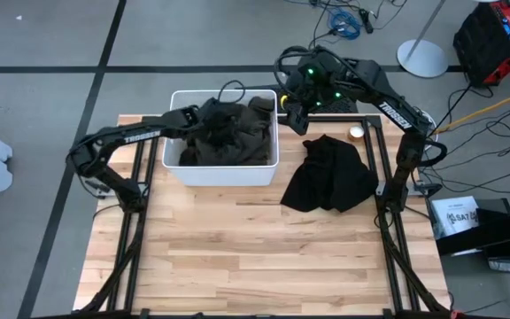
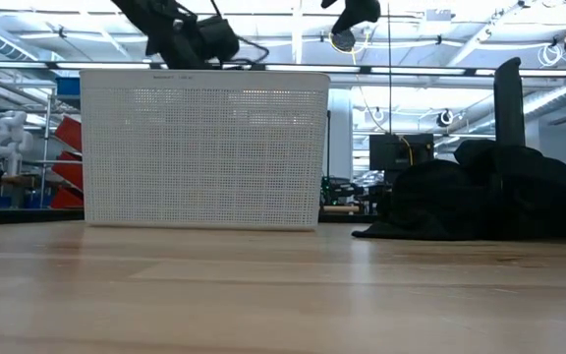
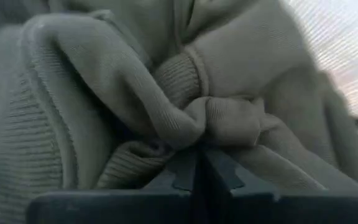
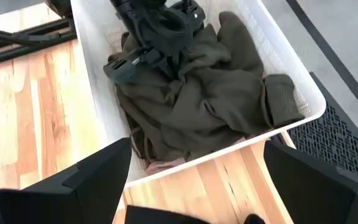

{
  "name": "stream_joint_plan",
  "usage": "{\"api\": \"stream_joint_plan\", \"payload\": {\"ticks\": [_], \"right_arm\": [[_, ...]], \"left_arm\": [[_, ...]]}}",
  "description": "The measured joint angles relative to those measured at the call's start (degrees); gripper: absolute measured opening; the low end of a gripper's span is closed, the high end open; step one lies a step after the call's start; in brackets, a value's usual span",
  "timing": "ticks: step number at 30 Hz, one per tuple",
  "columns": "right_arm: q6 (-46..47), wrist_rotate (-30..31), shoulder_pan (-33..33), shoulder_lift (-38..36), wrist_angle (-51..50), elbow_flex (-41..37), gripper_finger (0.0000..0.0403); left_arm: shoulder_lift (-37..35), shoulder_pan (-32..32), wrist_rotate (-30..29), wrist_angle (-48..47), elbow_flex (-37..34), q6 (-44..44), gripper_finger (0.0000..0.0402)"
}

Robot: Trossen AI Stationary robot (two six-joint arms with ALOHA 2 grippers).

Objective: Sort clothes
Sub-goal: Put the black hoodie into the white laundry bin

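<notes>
One white bin (image 1: 224,168) is sitting on the wooden table (image 1: 264,248), and one dark olive green garment (image 4: 210,102) is filling most of it, with a sliver of one pale pink garment (image 4: 163,165) peeking out underneath. The left gripper (image 3: 202,163) is reaching down into the bin, clenching a fold of the olive fabric. One black garment (image 1: 330,173) is lying on the table just beside the bin. The right gripper (image 4: 194,186) is hovering above the bin's edge, fingers spread and holding nothing

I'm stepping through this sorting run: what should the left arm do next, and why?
Probably lift straight up. The left claw is shut on a fold of the olive garment inside the white bin, so raising it should draw the garment clear of the rim.
</notes>
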Motion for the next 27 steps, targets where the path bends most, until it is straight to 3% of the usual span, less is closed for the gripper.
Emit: {"api": "stream_joint_plan", "payload": {"ticks": [4, 13, 19, 27], "right_arm": [[-0.04, 0.01, -0.05, -0.07, -2.03, 0.0, 0.0352], [1.55, 5.61, -0.07, -0.17, -8.13, -0.04, 0.0352], [2.0, 5.4, -0.04, -0.2, -8.49, -0.04, 0.0352], [4.52, 5.44, 0.82, -0.32, -10.74, -0.05, 0.0352]], "left_arm": [[2.92, 0.5, -0.04, -1.46, 0.06, 0.46, 0.0008], [3.26, 0.56, -2.7, -3.55, 0.58, 3.42, 0.0058], [-1.63, 0.61, -6.33, -13.03, 5.8, 4.58, 0.0103], [-13.14, 0.18, -11.45, -19.65, 11.35, 3.11, 0.017]]}}
